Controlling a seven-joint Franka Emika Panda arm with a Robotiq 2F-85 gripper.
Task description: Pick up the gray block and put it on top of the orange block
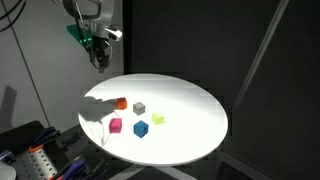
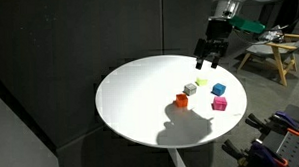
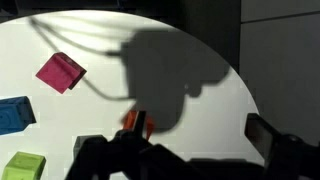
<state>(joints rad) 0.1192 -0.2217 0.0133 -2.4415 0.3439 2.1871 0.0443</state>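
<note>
Both exterior views show the gray block [image 1: 140,107] [image 2: 191,90] on the round white table [image 1: 190,110] [image 2: 130,94], beside the orange block [image 1: 121,102] [image 2: 181,100]. My gripper [image 1: 100,55] [image 2: 206,60] hangs high above the table near its edge, open and empty. In the wrist view the gripper [image 3: 198,132] is open. The orange block [image 3: 135,124] peeks out by one finger. The gray block [image 3: 88,143] is mostly hidden behind the gripper body.
A pink cube [image 1: 116,126] [image 2: 219,104] [image 3: 61,71], a blue cube [image 1: 141,128] [image 2: 219,89] [image 3: 14,113] and a yellow-green block [image 1: 158,118] [image 2: 200,82] [image 3: 22,165] lie near them. A wooden armchair [image 2: 268,49] and black curtains surround the table.
</note>
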